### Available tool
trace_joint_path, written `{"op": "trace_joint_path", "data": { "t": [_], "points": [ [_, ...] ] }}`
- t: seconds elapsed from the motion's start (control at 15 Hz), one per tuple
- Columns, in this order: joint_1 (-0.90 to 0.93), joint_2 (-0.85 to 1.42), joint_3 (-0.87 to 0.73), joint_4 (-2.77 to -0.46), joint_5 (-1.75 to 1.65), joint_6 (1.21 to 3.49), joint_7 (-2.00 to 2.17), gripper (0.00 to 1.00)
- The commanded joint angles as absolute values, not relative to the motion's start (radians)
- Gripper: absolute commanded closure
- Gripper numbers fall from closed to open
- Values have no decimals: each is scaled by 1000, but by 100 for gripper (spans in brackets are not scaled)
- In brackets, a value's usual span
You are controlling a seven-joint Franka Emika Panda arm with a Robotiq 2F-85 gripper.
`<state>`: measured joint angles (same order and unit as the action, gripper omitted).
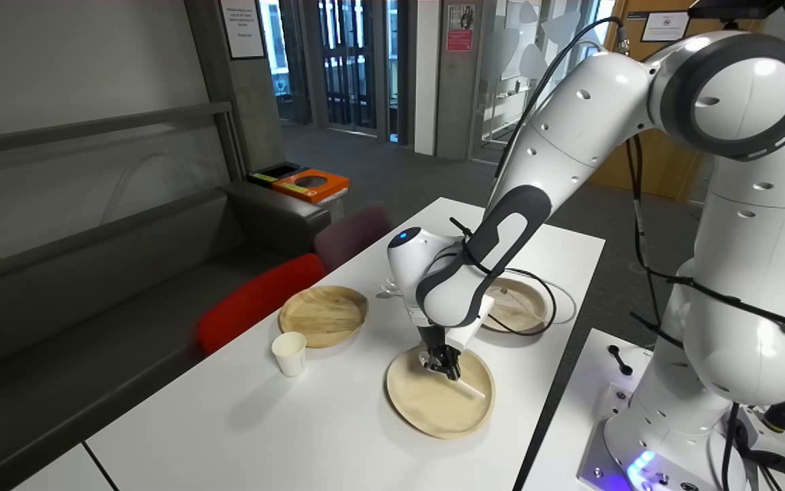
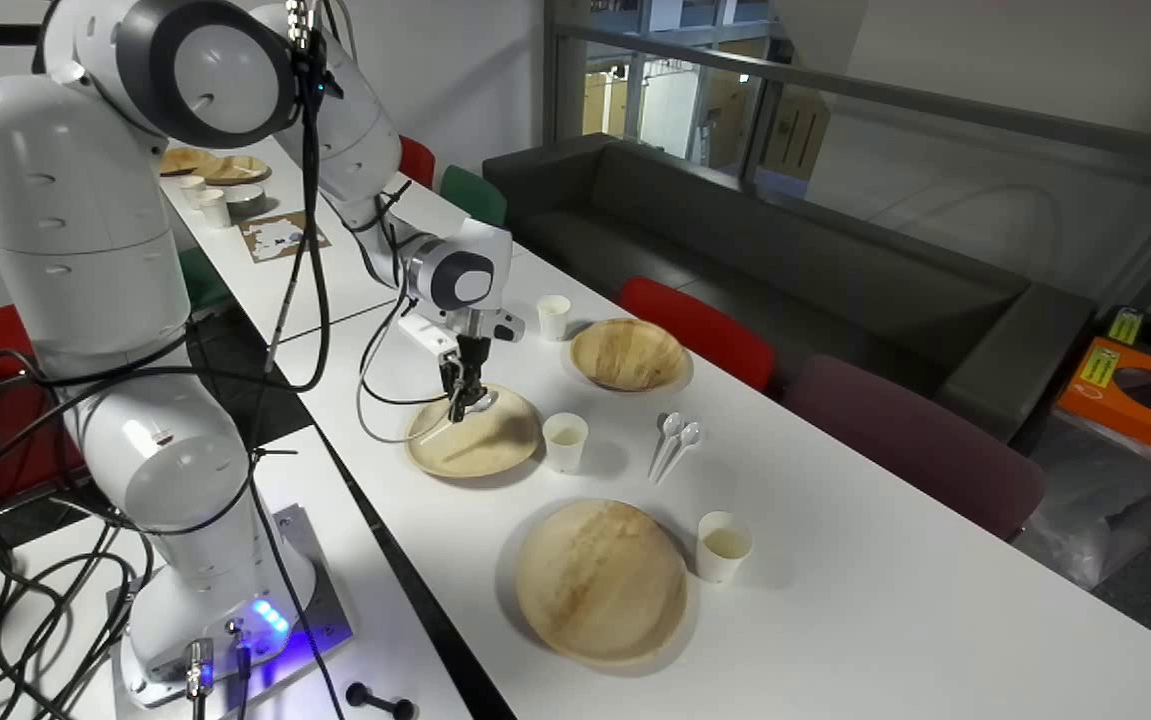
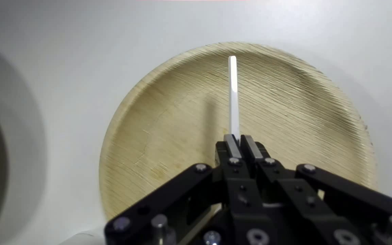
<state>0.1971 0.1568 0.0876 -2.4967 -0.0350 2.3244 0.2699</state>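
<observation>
Specifically, the black two-finger gripper (image 3: pixel 240 145) had its jaws drawn together and clamped on the handle of a white plastic spoon (image 3: pixel 233 95). The spoon was located over a round pale tan wooden plate (image 3: pixel 168 119); whether it touched the plate could not be determined. The wrist view showed the handle extending from the gripper toward the rim, but the gripper covered most of the spoon's bowl. Both exterior views exposed that bowl on the opposite side of the gripper.

In an exterior view, two loose white plastic spoons (image 2: pixel 675 460) lay side by side on a long white table (image 2: pixel 885 570), and a tapered white cup (image 2: pixel 565 445) stood just beside the pale plate; the wrist view admitted only an edge of this cup. A round streaked tan plate (image 2: pixel 600 590) appeared whole in an exterior view; the wrist view showed only its rim at the left. In an exterior view, a loop of thin black cable (image 1: pixel 555 310) hung in front of it. A brown-grained wooden plate (image 1: pixel 324 316), with a small white cup (image 1: pixel 290 354) near it, was visible in both exterior views.
</observation>
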Motion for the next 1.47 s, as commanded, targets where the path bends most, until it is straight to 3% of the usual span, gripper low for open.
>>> {"op": "trace_joint_path", "data": {
  "t": [0.0, 1.4],
  "points": [
    [179, 85, 95, -2547, -48, 2326, 260, 98],
    [187, 183, 92, -2410, -95, 2310, 285, 98]
  ]
}}
